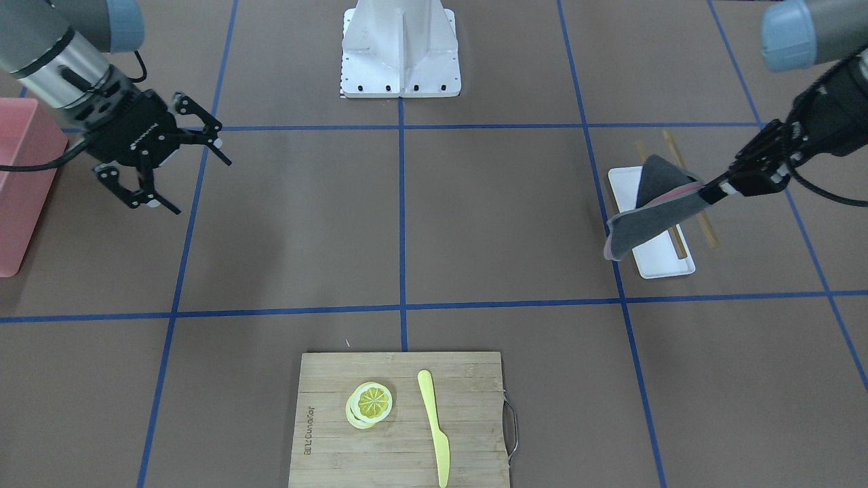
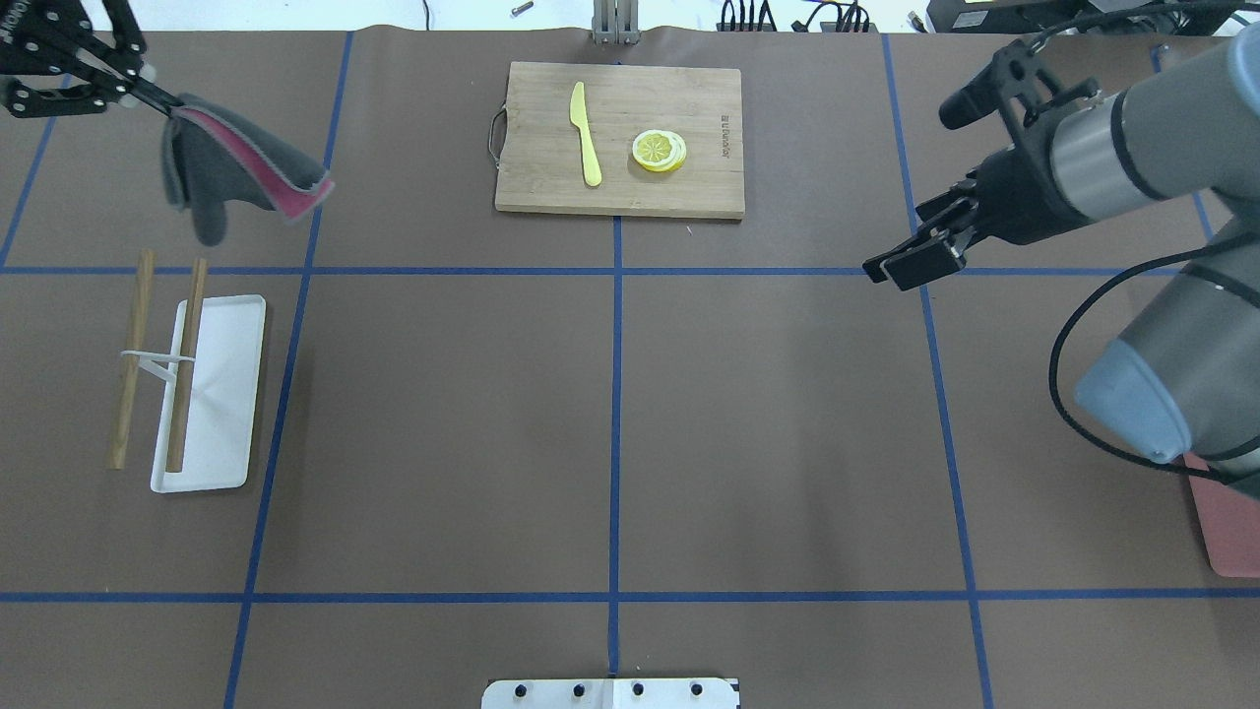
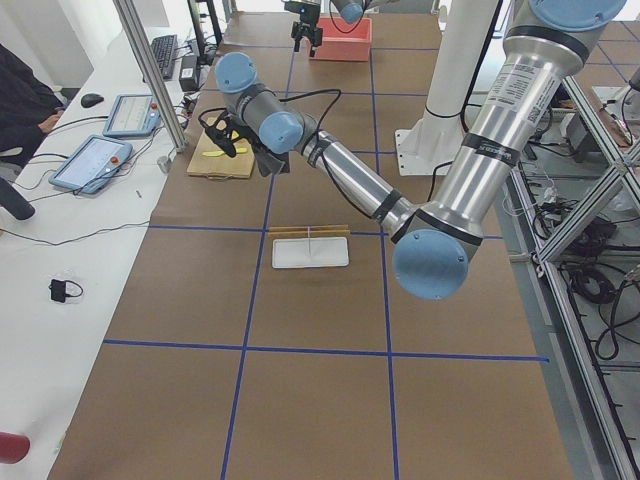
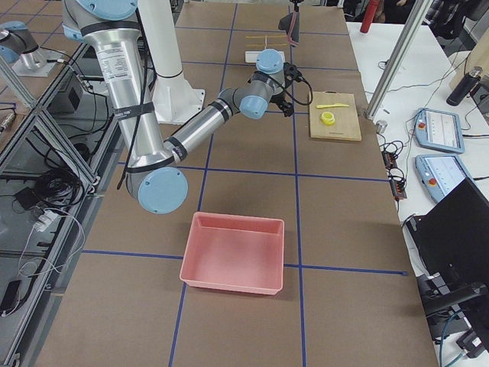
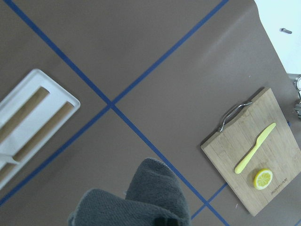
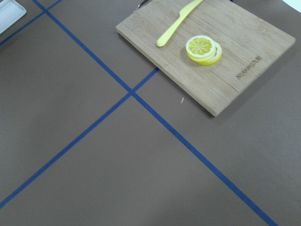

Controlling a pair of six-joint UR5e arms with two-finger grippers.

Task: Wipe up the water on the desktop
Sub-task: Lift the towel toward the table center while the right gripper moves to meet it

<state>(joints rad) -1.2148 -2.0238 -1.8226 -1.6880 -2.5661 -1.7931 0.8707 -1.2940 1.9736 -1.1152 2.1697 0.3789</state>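
The desktop (image 2: 768, 433) is a matte brown surface with a grid of blue tape lines; I see no water on it. My left gripper (image 2: 162, 103) is shut on a corner of a grey cloth (image 2: 236, 172) with a pink underside. It holds the cloth in the air at the far left, and the cloth hangs clear of the surface. In the front view the gripper (image 1: 722, 186) and the cloth (image 1: 651, 217) appear over the white tray. The cloth fills the bottom of the left wrist view (image 5: 141, 197). My right gripper (image 1: 196, 183) is open and empty above the desktop on the right (image 2: 901, 266).
A white tray (image 2: 231, 394) with two wooden sticks (image 2: 187, 364) lies at the left. A bamboo cutting board (image 2: 532, 187) at the far middle carries lemon slices (image 2: 660, 150) and a yellow knife (image 2: 586, 133). A pink bin (image 1: 20, 183) stands at the right end.
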